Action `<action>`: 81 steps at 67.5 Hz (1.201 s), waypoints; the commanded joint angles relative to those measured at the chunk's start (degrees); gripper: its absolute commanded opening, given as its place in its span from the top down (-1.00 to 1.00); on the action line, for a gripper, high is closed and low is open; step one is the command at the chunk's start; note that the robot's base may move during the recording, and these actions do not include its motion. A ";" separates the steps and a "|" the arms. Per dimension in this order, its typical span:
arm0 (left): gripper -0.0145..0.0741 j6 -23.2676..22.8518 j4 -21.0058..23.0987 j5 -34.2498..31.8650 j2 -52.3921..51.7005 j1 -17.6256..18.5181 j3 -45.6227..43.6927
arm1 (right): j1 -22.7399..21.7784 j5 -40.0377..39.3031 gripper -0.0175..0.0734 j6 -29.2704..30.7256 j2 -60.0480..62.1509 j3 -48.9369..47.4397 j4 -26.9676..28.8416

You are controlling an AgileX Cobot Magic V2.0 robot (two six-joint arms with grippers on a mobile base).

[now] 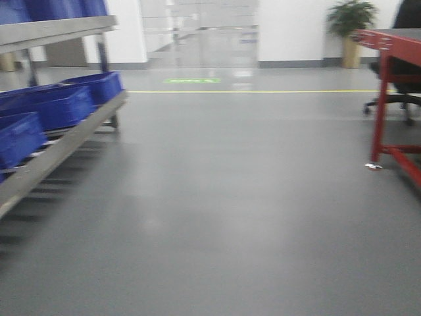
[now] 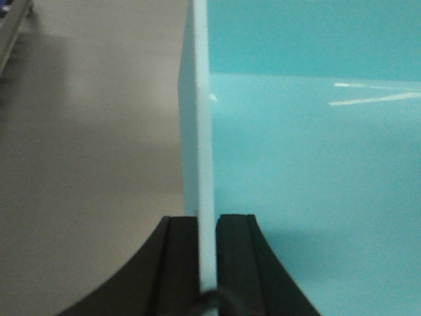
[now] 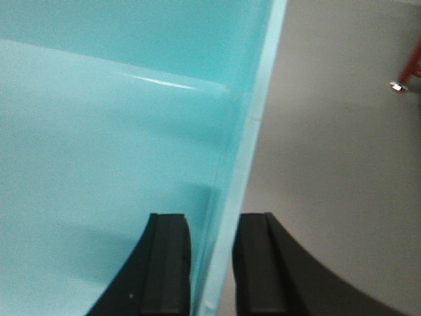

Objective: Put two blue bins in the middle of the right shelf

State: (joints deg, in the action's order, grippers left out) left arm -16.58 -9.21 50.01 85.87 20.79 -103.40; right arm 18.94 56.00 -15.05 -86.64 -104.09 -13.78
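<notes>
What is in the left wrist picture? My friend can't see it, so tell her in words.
The left gripper pinches the thin wall of a pale blue bin between its two black fingers, one on each side. The bin's smooth empty inside fills the right of the picture, and grey floor lies on the left.

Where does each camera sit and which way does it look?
Front view: robot's front, facing ahead over the floor; rack of dark blue bins left, red table right; no robot parts.
Left wrist view: left arm, facing along the left end effector clamping a wall of the pale blue bin.
Right wrist view: right arm, facing along the right end effector clamping another wall.
Shared: both wrist views show that bin and the floor.
</notes>
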 commanded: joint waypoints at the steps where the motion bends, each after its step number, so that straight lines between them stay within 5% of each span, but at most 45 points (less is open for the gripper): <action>1: 0.92 -0.08 3.36 -3.11 -0.97 1.00 -0.97 | 0.08 -2.92 0.95 -1.40 -0.07 -0.40 -0.65; 81: 0.92 -0.08 3.36 -3.11 -0.97 1.00 -0.97 | 0.08 -2.92 0.95 -1.40 -0.07 -0.40 -0.65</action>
State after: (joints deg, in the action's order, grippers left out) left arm -16.58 -9.42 49.97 85.87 20.79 -103.40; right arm 18.94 56.00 -15.05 -86.64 -104.09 -13.78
